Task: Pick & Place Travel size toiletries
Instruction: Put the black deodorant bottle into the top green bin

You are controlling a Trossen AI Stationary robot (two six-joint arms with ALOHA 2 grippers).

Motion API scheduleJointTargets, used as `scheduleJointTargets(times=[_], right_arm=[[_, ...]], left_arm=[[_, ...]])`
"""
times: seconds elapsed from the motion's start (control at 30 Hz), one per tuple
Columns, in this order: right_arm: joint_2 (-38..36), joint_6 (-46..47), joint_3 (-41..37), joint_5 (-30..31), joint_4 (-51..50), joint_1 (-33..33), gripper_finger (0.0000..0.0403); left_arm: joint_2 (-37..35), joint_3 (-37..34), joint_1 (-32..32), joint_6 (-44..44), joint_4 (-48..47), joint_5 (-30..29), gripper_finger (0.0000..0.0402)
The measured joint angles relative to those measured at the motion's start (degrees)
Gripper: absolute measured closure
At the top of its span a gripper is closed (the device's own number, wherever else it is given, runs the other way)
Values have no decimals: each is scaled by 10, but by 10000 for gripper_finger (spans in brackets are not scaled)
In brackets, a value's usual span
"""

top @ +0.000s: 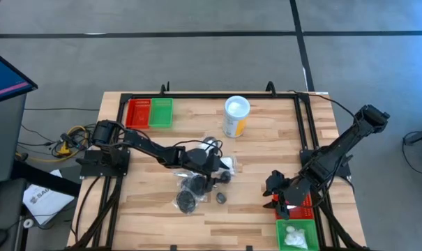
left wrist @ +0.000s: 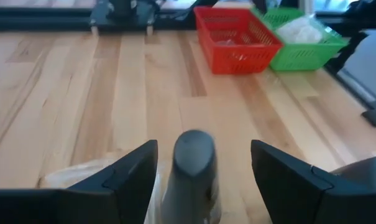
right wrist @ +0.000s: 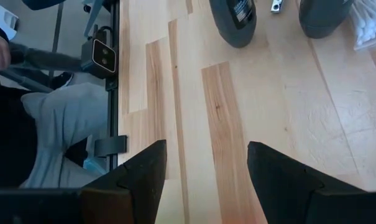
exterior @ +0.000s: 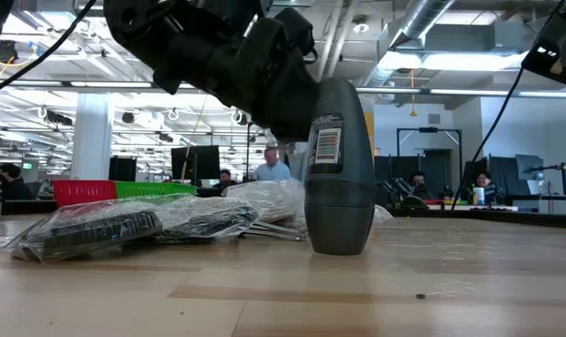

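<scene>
A small dark bottle (left wrist: 194, 168) stands upright mid-worktop (top: 266, 202), beside wrapped pucks (top: 190, 192). The left tool (left wrist: 203, 165) straddles it, fingers part open, not yet gripping. Closing comes next, likely. The right tool (right wrist: 206, 168) waits part open near the green basket (top: 296, 233).

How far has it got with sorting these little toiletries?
Partly done: white items already lie in the green basket by the right gripper, which hangs open and empty. The left gripper is open around a small dark bottle, not yet gripping. Wrapped pucks remain on the table.
</scene>
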Motion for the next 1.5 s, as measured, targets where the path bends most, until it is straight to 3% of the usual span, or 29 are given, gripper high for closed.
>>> scheduleJointTargets(times=[0.8,0.93,1.13,1.5], right_arm=[[0,-27,0,0,22,-3,195],[0,-30,0,0,22,-3,200],[0,-33,0,15,22,-3,208],[0,-45,0,15,22,-3,222]], left_arm=[[86,-8,0,-1,110,4,161],[86,-8,0,0,112,4,186],[86,-8,0,0,114,4,262],[75,-8,0,-1,103,-3,263]])
